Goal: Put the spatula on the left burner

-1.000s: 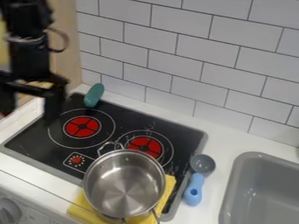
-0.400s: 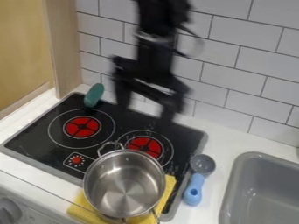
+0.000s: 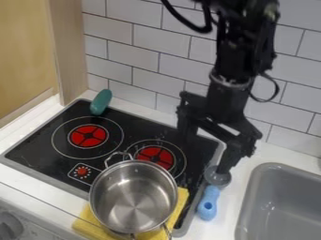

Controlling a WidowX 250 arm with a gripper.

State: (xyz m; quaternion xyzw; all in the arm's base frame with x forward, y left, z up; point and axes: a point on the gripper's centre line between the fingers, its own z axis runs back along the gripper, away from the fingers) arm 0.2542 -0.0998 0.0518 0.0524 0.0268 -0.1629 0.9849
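Note:
My gripper hangs over the right rear part of the stove, its two fingers spread wide with nothing between them. The right finger overlaps the grey bowl end of the blue-handled spoon-like utensil, the spatula, which lies on the counter between stove and sink. Whether they touch I cannot tell. The left burner shows red, with nothing on it.
A steel pot stands on a yellow cloth at the stove's front right, near the right burner. A green object lies at the stove's back left corner. The grey sink is at right.
The arm has swung from the upper left across the stove to its right side, and the gripper is now lower, by the utensil. The other objects have kept their places.

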